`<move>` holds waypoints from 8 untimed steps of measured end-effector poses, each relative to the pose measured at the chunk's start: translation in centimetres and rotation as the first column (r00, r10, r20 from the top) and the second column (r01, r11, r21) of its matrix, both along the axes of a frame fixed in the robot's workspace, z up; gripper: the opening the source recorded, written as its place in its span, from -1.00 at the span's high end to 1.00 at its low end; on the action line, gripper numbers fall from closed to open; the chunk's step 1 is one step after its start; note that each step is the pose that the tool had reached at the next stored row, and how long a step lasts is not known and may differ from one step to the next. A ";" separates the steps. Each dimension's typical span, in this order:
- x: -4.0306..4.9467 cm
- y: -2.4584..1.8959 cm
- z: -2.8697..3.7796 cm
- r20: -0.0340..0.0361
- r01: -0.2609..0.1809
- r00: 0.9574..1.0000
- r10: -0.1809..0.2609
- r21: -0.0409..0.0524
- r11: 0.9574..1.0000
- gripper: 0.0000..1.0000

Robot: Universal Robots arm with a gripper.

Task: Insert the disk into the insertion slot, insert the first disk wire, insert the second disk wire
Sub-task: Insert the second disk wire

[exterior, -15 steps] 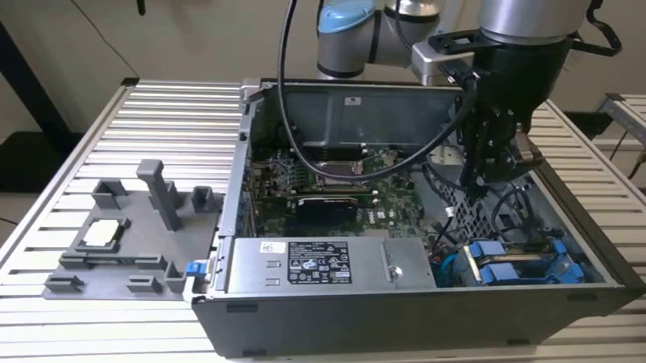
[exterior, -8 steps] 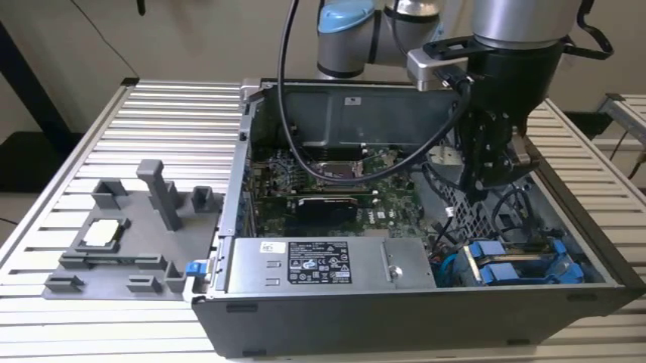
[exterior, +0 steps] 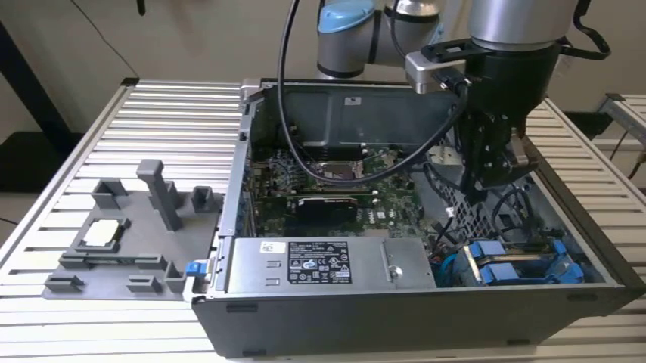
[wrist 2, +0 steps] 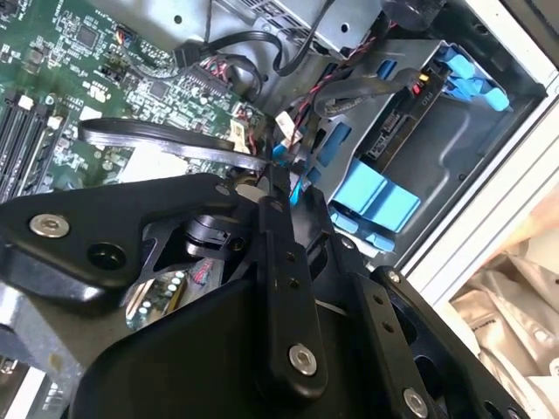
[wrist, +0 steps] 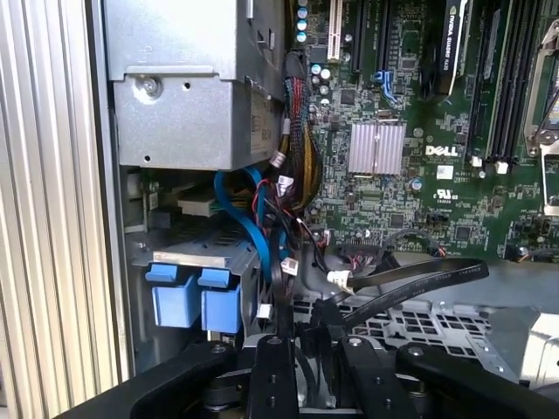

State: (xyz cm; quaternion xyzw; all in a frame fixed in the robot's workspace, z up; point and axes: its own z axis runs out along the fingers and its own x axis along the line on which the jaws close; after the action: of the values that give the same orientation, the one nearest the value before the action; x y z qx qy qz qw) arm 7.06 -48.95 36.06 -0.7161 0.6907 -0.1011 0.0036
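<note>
Claw (exterior: 482,187) hangs inside open case (exterior: 404,321), above perforated panel behind slot, at exterior view's right. Claw fingers closed on end of flat black wire (wrist: 419,281) (same wire arcs over motherboard (wrist 2: 87,52) in second wrist view). Disk (exterior: 497,271) in blue carrier sits in slot, low in case corner, just beside power supply (exterior: 323,265). Case rests on slatted worktop (exterior: 151,113); grey jig (exterior: 131,227) at exterior view's left.

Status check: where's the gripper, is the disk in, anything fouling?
Gripper low over the perforated panel behind the insertion slot, black flat cable ending at it. Disk looks seated in the slot. Loose wire bundle crowds the bay.
</note>
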 end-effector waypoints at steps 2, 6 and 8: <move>0.00 0.00 -0.01 0.000 0.000 1.000 0.000 0.000 1.000 0.65; -0.01 0.00 -0.01 0.000 0.000 1.000 0.000 0.000 1.000 0.65; -0.01 0.00 -0.01 0.000 0.000 1.000 0.000 0.000 1.000 0.67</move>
State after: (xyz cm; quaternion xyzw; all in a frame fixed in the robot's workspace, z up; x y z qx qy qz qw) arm 7.05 -48.95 36.05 -0.7161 0.6907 -0.1011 0.0037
